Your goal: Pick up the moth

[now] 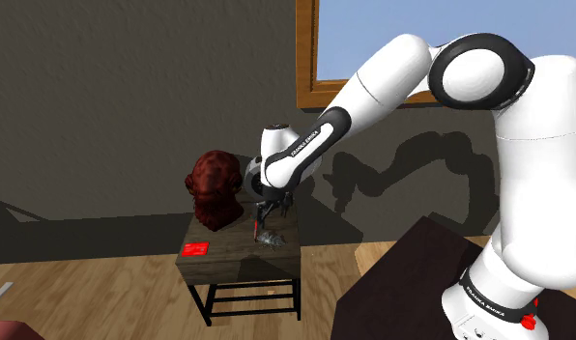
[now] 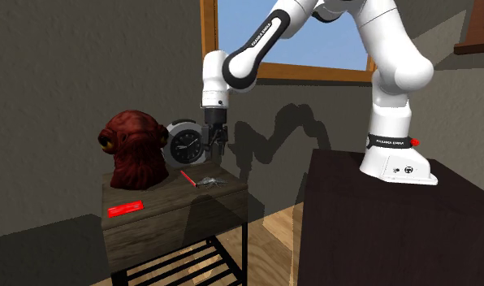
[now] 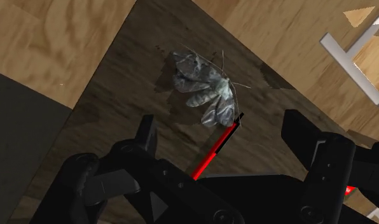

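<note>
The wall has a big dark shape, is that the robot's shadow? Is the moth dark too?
Shoulder view: yes, the arm casts a bent shadow on the wall beside the table. Second exterior view: the same shadow shows behind the arm. Wrist view: the moth is dimly lit, its small shadow beside it.

Above the moth [image 3: 204, 89] we have free room: the hand [image 3: 220, 124] hangs over it, fingers apart, with bare tabletop [image 2: 171, 201] on both sides. 1 thin red-and-black stick [image 3: 219, 147] lies right at the moth's wing. The clock [image 2: 185, 146] and the dark red head [image 2: 135, 150] stand just behind; the red card [image 2: 125, 210] lies well apart.
</note>
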{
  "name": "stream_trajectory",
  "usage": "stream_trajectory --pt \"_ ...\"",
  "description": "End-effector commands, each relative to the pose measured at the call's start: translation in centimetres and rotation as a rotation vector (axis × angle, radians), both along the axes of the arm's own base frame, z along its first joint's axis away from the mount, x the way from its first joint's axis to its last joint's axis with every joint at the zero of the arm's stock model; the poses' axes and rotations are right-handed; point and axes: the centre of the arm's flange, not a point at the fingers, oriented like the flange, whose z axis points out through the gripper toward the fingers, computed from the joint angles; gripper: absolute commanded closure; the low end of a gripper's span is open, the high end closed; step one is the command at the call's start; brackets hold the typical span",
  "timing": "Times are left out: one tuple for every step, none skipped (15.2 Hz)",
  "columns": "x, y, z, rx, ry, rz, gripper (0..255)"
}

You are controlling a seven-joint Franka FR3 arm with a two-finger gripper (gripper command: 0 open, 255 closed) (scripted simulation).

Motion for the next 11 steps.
stream_trajectory --pt "1.2 1.1 -2.5 0.004 0.010 -0.004 0" --pt "1.7 1.6 -3.6 0.007 0.015 -0.007 0" --pt "2.0 1.8 -4.1 0.008 0.017 -0.007 0" --pt "2.0 1.8 -4.6 0.008 0.017 -0.007 0" --pt "2.0 1.8 -5.1 0.008 0.017 -0.007 0" --pt "2.0 1.8 -5.7 0.008 0.017 -0.007 0" --pt "2.0 1.8 -6.2 0.008 0.017 -0.007 0" --pt "2.0 1.8 -6.7 0.008 0.017 -0.007 0" --pt "2.0 1.8 -7.2 0.008 0.017 -0.007 0" --pt "2.0 1.8 -7.8 0.008 0.017 -0.007 0" --pt "2.0 1.8 -8.1 0.008 0.017 -0.007 0"
